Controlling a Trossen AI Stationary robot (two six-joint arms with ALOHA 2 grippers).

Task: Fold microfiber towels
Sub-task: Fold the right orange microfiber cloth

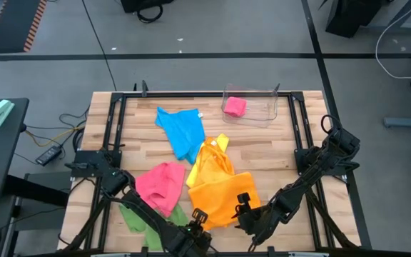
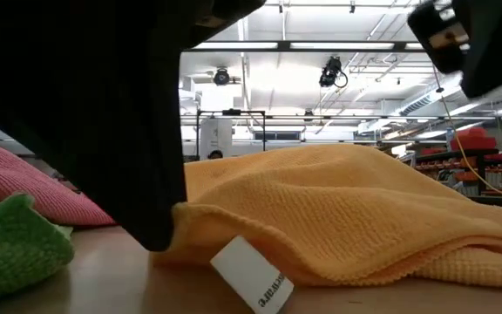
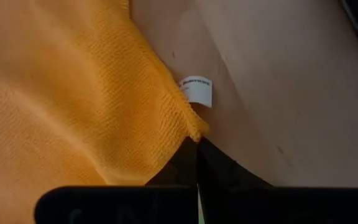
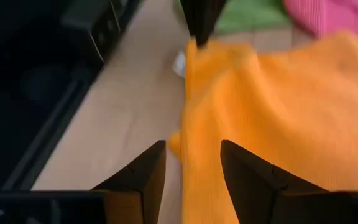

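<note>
From above, a wooden table (image 1: 262, 153) holds five bright towels. The orange towel (image 1: 220, 196) lies near the front edge, partly over the yellow towel (image 1: 216, 146). The blue towel (image 1: 182, 130) sits further back, the pink towel (image 1: 161, 185) to the left, and the green towel (image 1: 138, 216) at the front left corner. A clear plastic bin (image 1: 250, 107) at the back holds a small pink cloth (image 1: 235, 106). The left gripper (image 1: 198, 216) meets the orange towel's front left corner; the right gripper (image 1: 245, 209) sits at its front edge, just beside.

At table height, the orange towel (image 2: 347, 209) fills the middle, a white label (image 2: 251, 275) hanging from its near corner. A dark arm blocks the left side, with pink (image 2: 24, 187) and green (image 2: 11, 244) cloth beneath it.

From the left wrist, the left gripper (image 3: 197, 144) is pinched tight on the orange towel's corner (image 3: 73, 93), right by the white label (image 3: 197, 90).

From the right wrist, the right gripper (image 4: 191, 163) is partly open, its two fingers (image 4: 143, 171) straddling the towel's edge (image 4: 278, 106); whether they press the cloth cannot be told. The left gripper's tip (image 4: 201, 18) grips the corner farther off.
</note>
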